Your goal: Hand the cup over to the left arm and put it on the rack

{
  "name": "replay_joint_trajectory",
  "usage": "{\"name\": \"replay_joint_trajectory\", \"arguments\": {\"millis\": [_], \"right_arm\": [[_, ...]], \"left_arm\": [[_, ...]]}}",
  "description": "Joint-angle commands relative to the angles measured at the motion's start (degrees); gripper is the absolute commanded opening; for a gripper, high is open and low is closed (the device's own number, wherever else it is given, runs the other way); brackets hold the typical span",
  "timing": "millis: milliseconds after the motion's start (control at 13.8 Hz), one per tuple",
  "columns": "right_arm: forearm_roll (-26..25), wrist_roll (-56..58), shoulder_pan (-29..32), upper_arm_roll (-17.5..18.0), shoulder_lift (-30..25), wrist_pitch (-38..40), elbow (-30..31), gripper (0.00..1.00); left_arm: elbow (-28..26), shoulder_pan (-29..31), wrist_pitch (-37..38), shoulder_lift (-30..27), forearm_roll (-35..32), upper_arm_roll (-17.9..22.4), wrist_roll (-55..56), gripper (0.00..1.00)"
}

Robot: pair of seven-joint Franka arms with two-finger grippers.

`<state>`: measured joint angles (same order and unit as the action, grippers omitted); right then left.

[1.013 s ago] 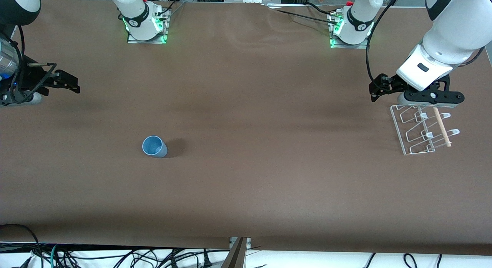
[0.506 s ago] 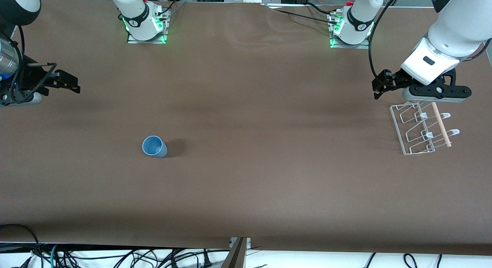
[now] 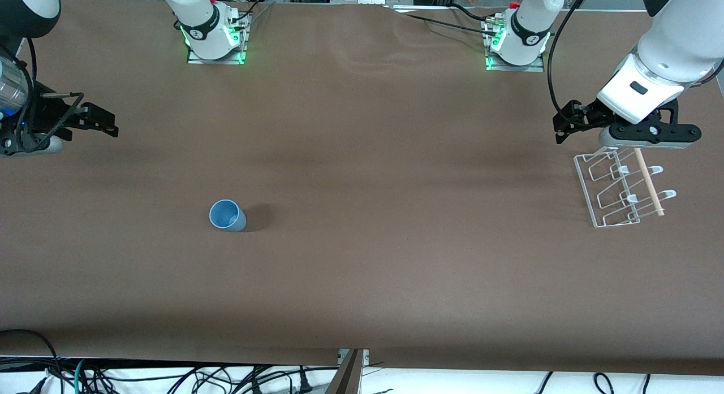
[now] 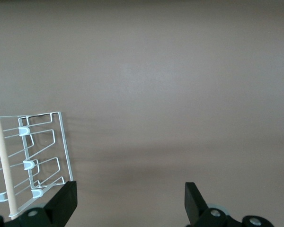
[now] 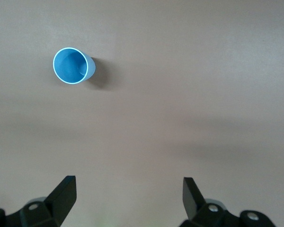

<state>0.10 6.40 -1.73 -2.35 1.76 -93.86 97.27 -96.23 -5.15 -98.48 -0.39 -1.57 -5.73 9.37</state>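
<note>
The left claw (image 3: 565,125), released and empty, is still close by the rack (image 3: 619,191); the cup (image 3: 227,215) is unmoved, and the right claw (image 3: 104,122) is kept released.

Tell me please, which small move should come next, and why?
Probably the right end effector, open and empty at its end of the table, should travel over the cup, which stands upright and untouched. The left end effector waits open by the rack.

Cup (image 3: 227,215) upright on table (image 3: 362,281), toward right arm's end. Rack (image 3: 622,190) on table at left arm's end, well apart from cup. Left gripper (image 3: 565,124) in air just beside rack's edge; right gripper (image 3: 104,122) over table's other end.
</note>
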Motion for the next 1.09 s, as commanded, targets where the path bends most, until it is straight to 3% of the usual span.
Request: {"name": "replay_joint_trajectory", "arguments": {"millis": [0,506,796,1013], "right_arm": [[-0.63,0.63,-1.16,0.59,2.44,0.00,-0.41,0.99],[-0.37,0.02,-5.30,0.59,15.88,-11.76,-1.90,0.99],[0.68,-4.63,-8.90,0.50,28.53,-18.72,-7.42,0.99],[0.78,-3.86,-9.26,0.50,30.58,-18.73,-8.94,0.99]], "left_arm": [[0.52,0.14,1.01,-0.32,1.22,0.10,-1.55,1.00],[0.52,0.23,1.10,-0.32,1.31,0.19,-1.55,1.00],[0.52,0.23,1.10,-0.32,1.31,0.10,-1.55,1.00],[0.52,0.23,1.10,-0.32,1.48,0.11,-1.55,1.00]]}}
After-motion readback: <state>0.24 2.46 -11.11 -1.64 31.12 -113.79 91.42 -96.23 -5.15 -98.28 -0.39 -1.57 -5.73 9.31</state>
